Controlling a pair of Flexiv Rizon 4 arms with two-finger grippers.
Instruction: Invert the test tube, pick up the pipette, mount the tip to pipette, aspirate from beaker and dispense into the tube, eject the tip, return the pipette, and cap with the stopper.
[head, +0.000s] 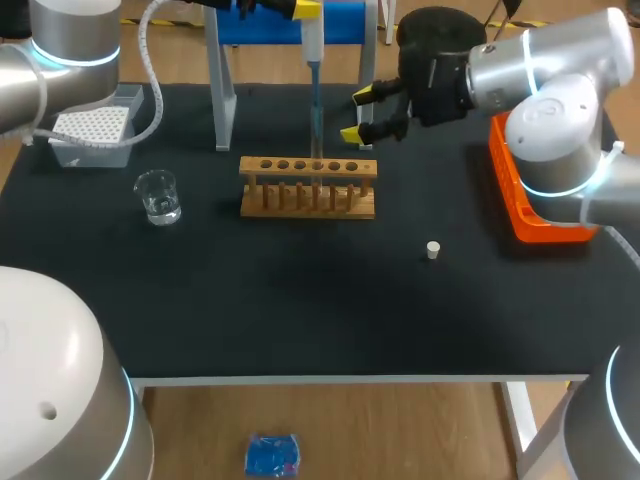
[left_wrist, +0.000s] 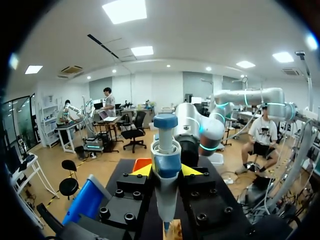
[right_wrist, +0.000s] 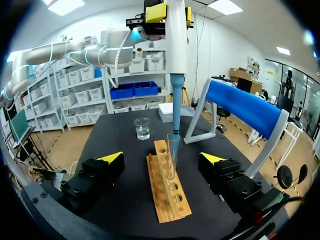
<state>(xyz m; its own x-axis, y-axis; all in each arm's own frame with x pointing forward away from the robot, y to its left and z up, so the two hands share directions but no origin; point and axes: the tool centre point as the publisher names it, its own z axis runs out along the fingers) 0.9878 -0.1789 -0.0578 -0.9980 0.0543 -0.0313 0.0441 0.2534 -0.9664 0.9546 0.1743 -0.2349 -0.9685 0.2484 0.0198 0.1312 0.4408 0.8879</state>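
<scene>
Pipette (left_wrist: 166, 150): clamped upright between the left gripper's (left_wrist: 166, 170) yellow tips.
Blue tip (right_wrist: 173, 107): pointed down at the test tube's (right_wrist: 172, 155) mouth; whether it had entered could not be told.
Right gripper (right_wrist: 161, 158): fingers spread wide, grasping nothing, with the wooden rack (right_wrist: 167, 200) ahead.
Test tube: stood in the rack, its glass barely visible from the head view.
Stopper (head: 433, 250): lay on the table (head: 300, 310), apart from the rack.
Beaker (head: 158, 196): stood beyond the rack's far end.

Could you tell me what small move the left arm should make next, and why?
Probably lower the pipette slightly and dispense: the left gripper holds it upright with its tip at the mouth of the test tube standing in the rack.
</scene>
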